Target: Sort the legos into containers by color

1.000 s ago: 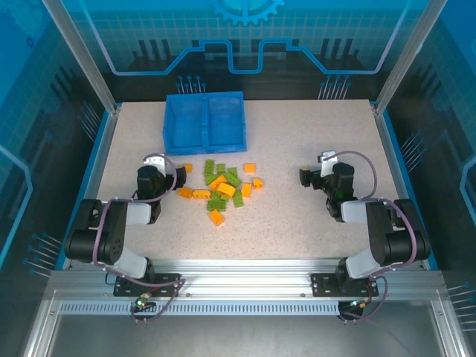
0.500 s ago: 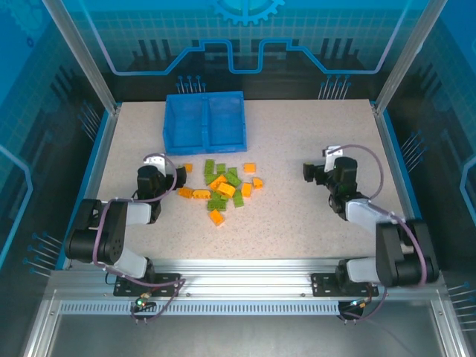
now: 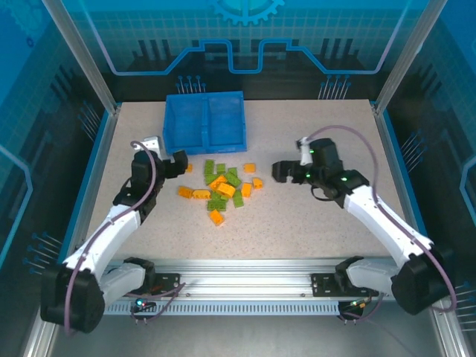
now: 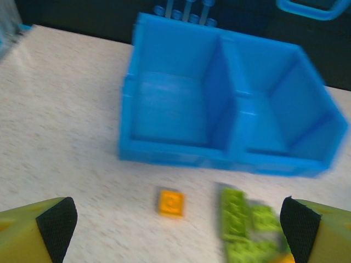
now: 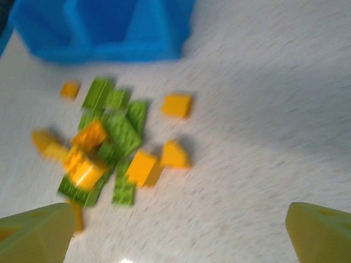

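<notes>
- Top external view: one shallow translucent blue plastic tray (image 3: 204, 146), two compartments side by side, stands at the far edge, left of the middle, of the speckled white table (image 3: 312, 230).
  - The small orange and lime-green plastic bricks (image 3: 223, 190), about twenty, lie loose in a cluster on the table just in front of the tray. None is sorted yet.
  - The left gripper (image 3: 177, 163) is at the cluster's left edge, near the tray's front-left corner.
  - The right gripper (image 3: 281, 171) is at the cluster's right edge, apart from the nearest brick.
- Left wrist view: the left gripper (image 4: 176, 224) is spread wide, with nothing between its fingers.
  - Ahead, an orange square brick (image 4: 171, 201) lies flat in front of the tray's left compartment.
  - Lime-green bricks (image 4: 244, 222) lie to its right (blurred, count uncertain).
  - Both compartments look bare.
- Right wrist view: the right gripper (image 5: 178, 233) is likewise wide open and holds nothing.
  - The cluster sits left of centre, greens and oranges partly overlapping.
  - A single orange brick (image 5: 176, 104) lies apart at its upper right.
- Handling, as judged: the bricks are light, rigid, smooth-sided and not fragile, and likely to skate or tip if nudged.
  - Take each from above, across two opposite flat sides.
  - The outlying bricks offer the cleanest hold. The overlapping ones may drag their neighbours.
</notes>
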{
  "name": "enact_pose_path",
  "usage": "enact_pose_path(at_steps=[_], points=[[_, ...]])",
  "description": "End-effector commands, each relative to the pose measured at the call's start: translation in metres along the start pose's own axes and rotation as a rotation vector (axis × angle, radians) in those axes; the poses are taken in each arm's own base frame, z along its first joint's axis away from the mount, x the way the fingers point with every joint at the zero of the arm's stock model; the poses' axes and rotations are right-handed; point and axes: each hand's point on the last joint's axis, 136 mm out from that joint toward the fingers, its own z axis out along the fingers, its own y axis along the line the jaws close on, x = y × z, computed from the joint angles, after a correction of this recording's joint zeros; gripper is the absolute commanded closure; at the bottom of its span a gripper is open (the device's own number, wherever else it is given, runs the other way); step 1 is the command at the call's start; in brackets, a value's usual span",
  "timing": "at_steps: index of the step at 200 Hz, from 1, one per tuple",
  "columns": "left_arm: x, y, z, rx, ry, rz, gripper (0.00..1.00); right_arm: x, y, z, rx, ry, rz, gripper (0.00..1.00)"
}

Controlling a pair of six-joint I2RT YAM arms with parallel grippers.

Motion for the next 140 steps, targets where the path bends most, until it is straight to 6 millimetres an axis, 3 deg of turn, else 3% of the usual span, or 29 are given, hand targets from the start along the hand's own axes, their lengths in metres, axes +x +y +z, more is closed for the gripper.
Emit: enact_pose_path(at_steps=[1,21,47,87,118,140], points=[[0.049,-0.018,-0.028,0.041,0.259,-0.034,0.01,0.034,0.051,0.015,-0.104,0.176,-0.178,0.0],[0.047,-0.045,-0.054,0.191,0.311,-0.015,0.01,0.05,0.084,0.04,-0.124,0.244,-0.392,0.0],[0.033,-0.062,-0.096,0.332,0.303,0.117,0.01,0.062,0.114,0.073,-0.165,0.306,-0.567,0.0],[0.02,-0.087,-0.159,0.591,0.229,0.315,0.01,0.061,0.126,0.125,-0.157,0.341,-0.663,0.04],[0.039,-0.095,-0.175,0.732,0.184,0.466,0.01,0.068,0.13,0.157,-0.165,0.386,-0.687,0.23],[0.044,-0.096,-0.171,0.746,0.158,0.475,0.01,0.072,0.128,0.165,-0.157,0.409,-0.685,0.36]])
